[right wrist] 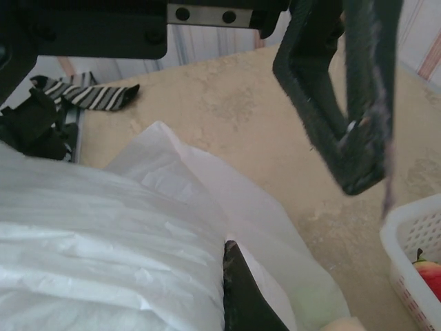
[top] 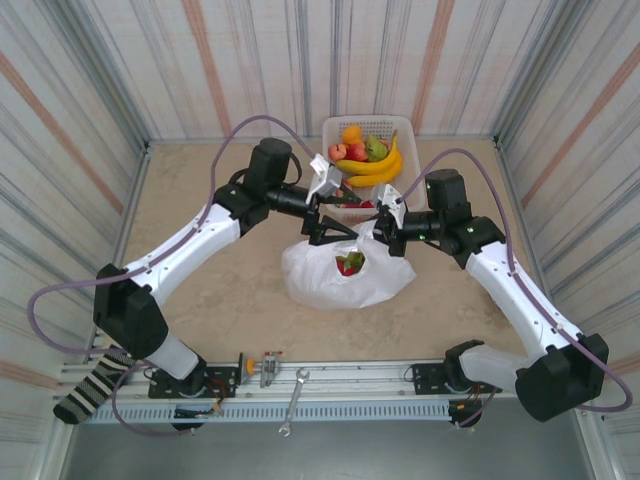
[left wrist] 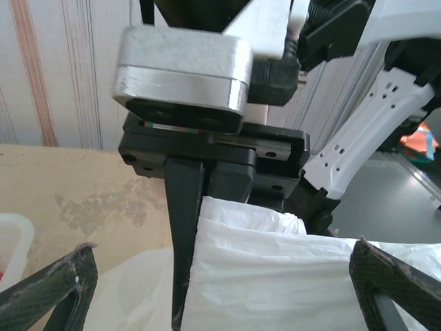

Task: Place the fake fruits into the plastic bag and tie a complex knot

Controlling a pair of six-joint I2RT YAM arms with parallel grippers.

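My left tool (top: 328, 232) stands spread wide above the plastic bag (top: 345, 278) on the worktop (top: 209, 345). My right tool (top: 385, 218) is pressed together on the bag's rim, its tips half buried in white plastic. Inside shows one red fruit (top: 350, 264), too small to name. The basket (top: 330, 128) behind holds bananas (top: 375, 167), an orange (top: 351, 133) and an apple (top: 340, 152). Both arms reach inward, elbows out.

Left hand (left wrist: 220, 262) splayed wide, right hand (right wrist: 231, 256) clamped tight.
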